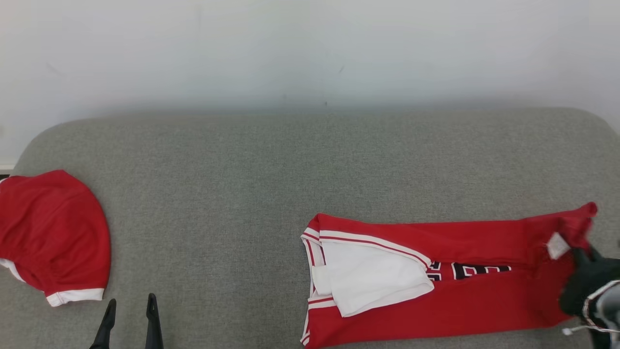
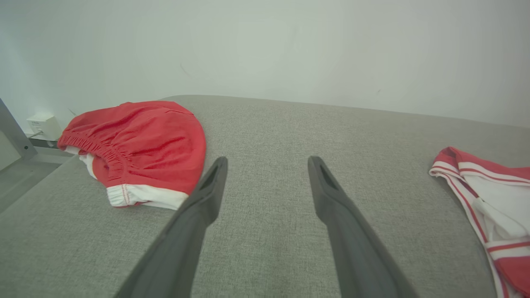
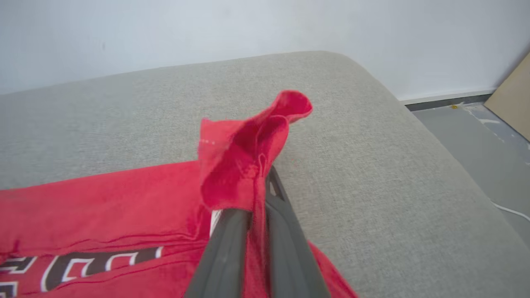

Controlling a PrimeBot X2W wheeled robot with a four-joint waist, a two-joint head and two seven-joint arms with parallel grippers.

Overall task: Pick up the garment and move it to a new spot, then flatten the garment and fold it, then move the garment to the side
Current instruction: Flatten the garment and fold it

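Lying along a broad grey cushion (image 1: 232,194), the red garment (image 1: 484,300) is pinched at one end.
The cushion runs wall-side from left to right; the garment, with white trim and black lettering, stretches over its right half, its right-hand corner lifted and clamped between the closed fingers of the right gripper (image 3: 260,198). Red shorts (image 1: 53,232) lie at the left edge. The left gripper (image 2: 267,163), fingers spread and empty, hangs near them.

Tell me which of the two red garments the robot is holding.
The long red jersey with black lettering, on the robot's right: the right tool is shut on a bunched end. The red shorts lie free near the open left tool.
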